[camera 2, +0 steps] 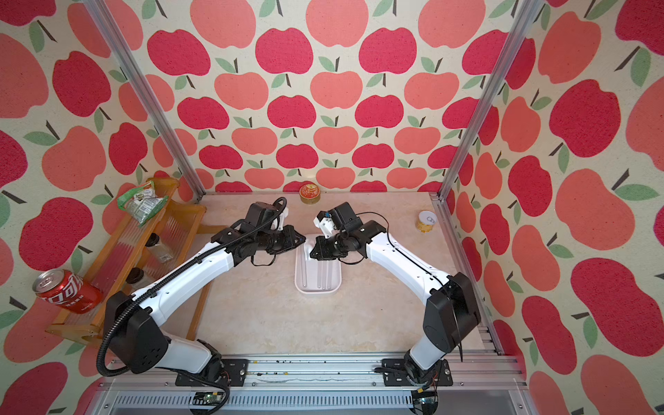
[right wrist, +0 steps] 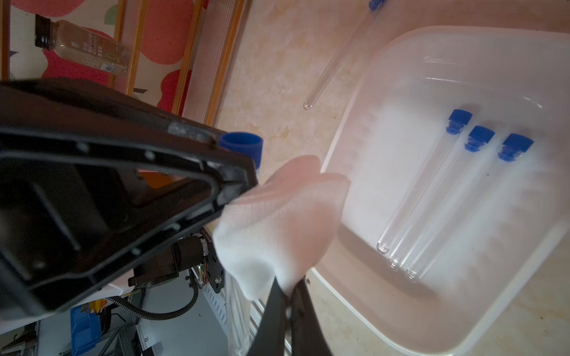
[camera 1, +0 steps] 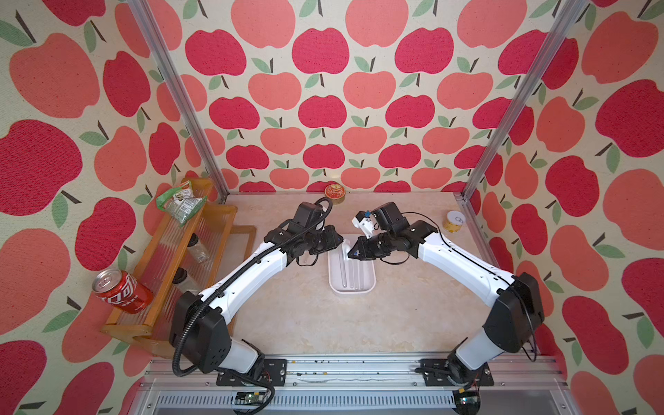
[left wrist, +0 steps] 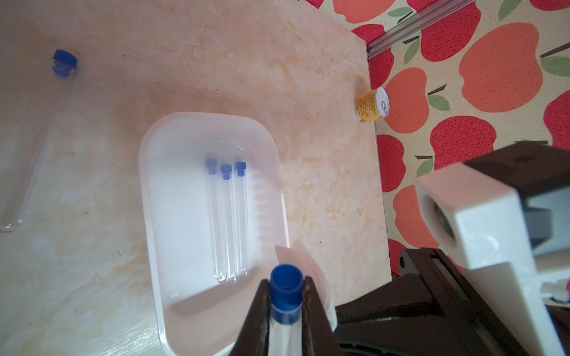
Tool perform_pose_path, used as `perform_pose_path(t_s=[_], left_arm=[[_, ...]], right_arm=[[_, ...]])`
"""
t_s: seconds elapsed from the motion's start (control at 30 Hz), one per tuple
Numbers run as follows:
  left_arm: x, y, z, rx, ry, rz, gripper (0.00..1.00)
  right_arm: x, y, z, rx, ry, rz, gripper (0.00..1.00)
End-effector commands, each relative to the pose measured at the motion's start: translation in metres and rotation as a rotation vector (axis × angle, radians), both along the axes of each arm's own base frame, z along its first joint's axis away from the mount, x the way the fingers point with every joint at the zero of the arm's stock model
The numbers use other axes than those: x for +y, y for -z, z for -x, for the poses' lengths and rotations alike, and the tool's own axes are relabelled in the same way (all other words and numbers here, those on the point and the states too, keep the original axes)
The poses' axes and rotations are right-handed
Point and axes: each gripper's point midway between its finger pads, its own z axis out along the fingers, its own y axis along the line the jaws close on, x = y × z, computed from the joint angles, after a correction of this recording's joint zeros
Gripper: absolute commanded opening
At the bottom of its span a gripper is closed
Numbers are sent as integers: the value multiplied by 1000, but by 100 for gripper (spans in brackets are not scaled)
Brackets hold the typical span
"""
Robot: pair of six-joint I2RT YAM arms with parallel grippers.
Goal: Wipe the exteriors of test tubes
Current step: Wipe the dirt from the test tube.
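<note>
In both top views your arms meet over the far end of the tray (camera 1: 336, 280). Left wrist: left jaws clamp a test tube (left wrist: 285, 292) near its cap; hard wiping could lever it loose. Right wrist: right jaws pinch the cloth (right wrist: 277, 222); three tubes (right wrist: 436, 201) lie in the tray.

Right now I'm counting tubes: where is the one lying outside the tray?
In the left wrist view the loose tube lies flat on the table left of the tray, between it and the shelf.

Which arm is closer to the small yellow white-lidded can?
Right. The right arm passes near the small yellow can; the left arm is on the white tray's left side.
</note>
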Motion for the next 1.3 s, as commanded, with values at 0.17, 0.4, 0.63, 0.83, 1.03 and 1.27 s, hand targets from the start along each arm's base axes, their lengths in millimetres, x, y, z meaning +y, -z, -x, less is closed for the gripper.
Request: perform_pose_path(t_s=[0.17, 0.4, 0.63, 0.83, 1.03, 1.27], left_arm=[[2, -4, 6, 0, 4, 3, 15], [1, -6, 2, -4, 4, 0, 15], [1, -7, -1, -4, 5, -2, 15], [-3, -5, -2, 3, 13, 2, 15], [-4, -5, 1, 7, 13, 4, 15], [-3, -4, 5, 10, 14, 5, 15]], right_arm=[[-1, 0, 28, 19, -67, -9, 0], [-9, 11, 69, 26, -118, 34, 0], [-20, 22, 100, 50, -125, 53, 0], [-23, 23, 96, 30, -127, 77, 0], [-16, 12, 69, 2, -122, 80, 0], [-5, -4, 27, -30, -105, 50, 0]])
